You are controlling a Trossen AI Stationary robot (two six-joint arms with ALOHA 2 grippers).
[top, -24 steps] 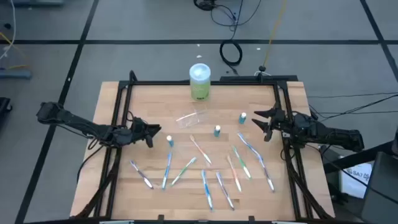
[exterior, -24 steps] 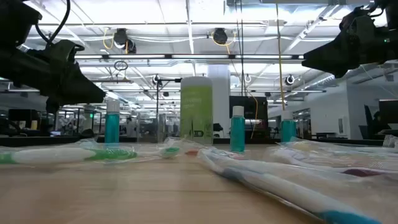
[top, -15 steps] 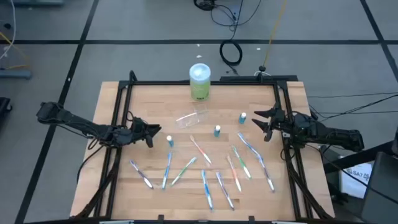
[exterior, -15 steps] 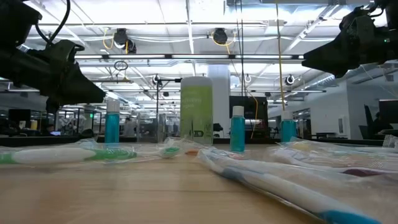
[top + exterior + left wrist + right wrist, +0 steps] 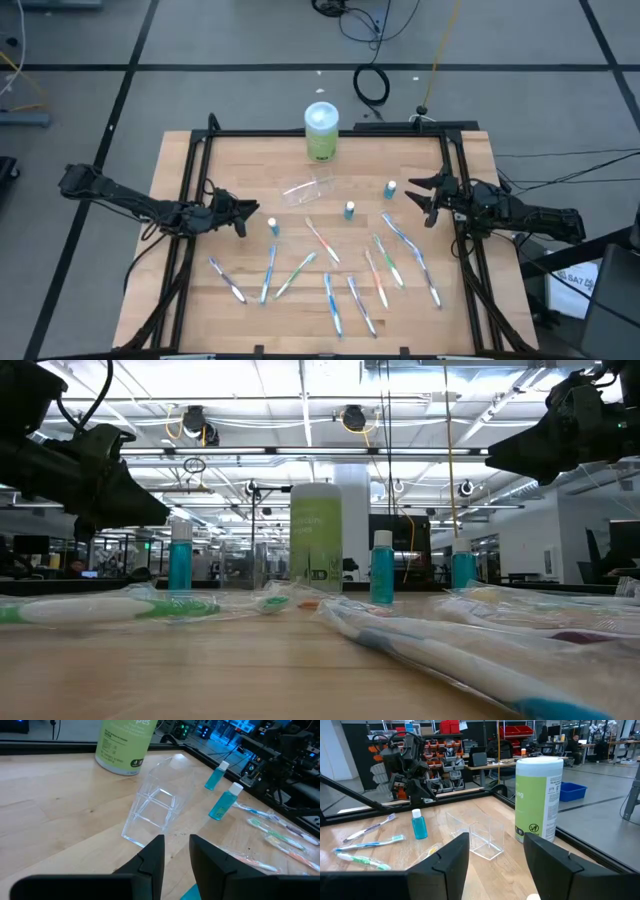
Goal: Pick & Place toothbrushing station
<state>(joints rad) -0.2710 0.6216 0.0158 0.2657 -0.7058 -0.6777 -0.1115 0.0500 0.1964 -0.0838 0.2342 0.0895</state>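
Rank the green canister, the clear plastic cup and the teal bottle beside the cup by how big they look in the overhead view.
1. Green canister, clearly the largest.
2. Clear plastic cup, lying on its side; its faint edges make its extent a little unsure.
3. Teal bottle, smallest.

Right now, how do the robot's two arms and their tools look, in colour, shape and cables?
Both arms are slim, black, jointed links, reaching in from the table's sides. The left tool and right tool each end in two dark, flat fingers, matte and angular, as on the right wrist. Thin black cables run along the arms. No markings are readable.
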